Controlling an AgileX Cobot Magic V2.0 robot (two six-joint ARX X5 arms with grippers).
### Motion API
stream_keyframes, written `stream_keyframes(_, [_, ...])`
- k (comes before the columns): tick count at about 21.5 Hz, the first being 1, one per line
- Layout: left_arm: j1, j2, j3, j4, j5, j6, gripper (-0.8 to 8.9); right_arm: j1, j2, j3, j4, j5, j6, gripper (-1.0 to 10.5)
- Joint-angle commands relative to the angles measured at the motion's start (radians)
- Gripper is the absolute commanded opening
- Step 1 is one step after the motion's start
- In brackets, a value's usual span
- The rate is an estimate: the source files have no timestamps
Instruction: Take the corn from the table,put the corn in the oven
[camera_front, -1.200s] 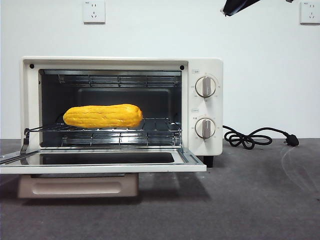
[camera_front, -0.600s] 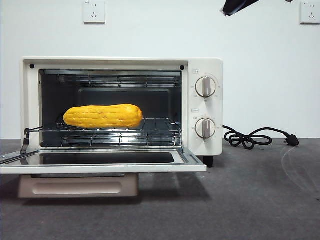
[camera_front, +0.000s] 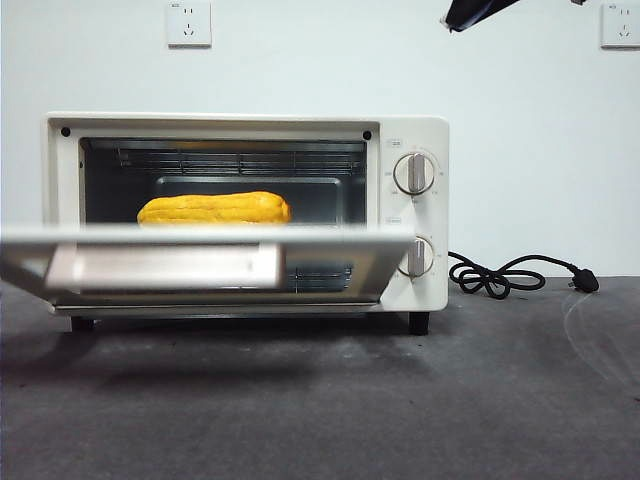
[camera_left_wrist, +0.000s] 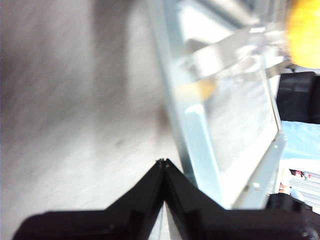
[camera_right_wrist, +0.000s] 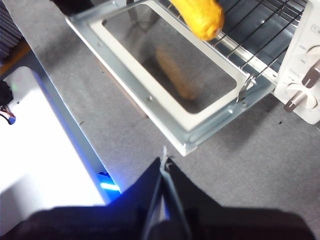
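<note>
Corn (camera_front: 214, 207) lies inside oven (camera_front: 415, 215) (door (camera_front: 200, 262) half raised).

Yellow corn (camera_front: 214, 207) lengthwise on rack inside cream oven (camera_front: 412, 130), door half-raised

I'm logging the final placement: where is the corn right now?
In the front view the corn lies on the wire rack inside the oven, toward its left side, just above the half-raised door.

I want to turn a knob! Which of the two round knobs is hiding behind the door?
The lower knob on the oven. The half-raised door covers part of it, while the upper knob shows whole.
</note>
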Motion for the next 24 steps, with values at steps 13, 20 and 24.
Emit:
stream_keyframes(13, [-0.004, 0.005, 0.426, 0.008, 0.039, -0.069, -0.08, 0.000, 0.000, 0.001, 0.006, -0.002, -0.004, -0.1])
stream_keyframes(20, [-0.005, 0.005, 0.461, -0.018, 0.035, -0.081, -0.08, 0.000, 0.000, 0.001, 0.005, 0.000, -0.004, -0.1])
stream_keyframes(24, [-0.005, 0.000, 0.461, -0.157, 0.035, 0.011, -0.08, 0.000, 0.000, 0.001, 0.006, 0.000, -0.004, -0.1])
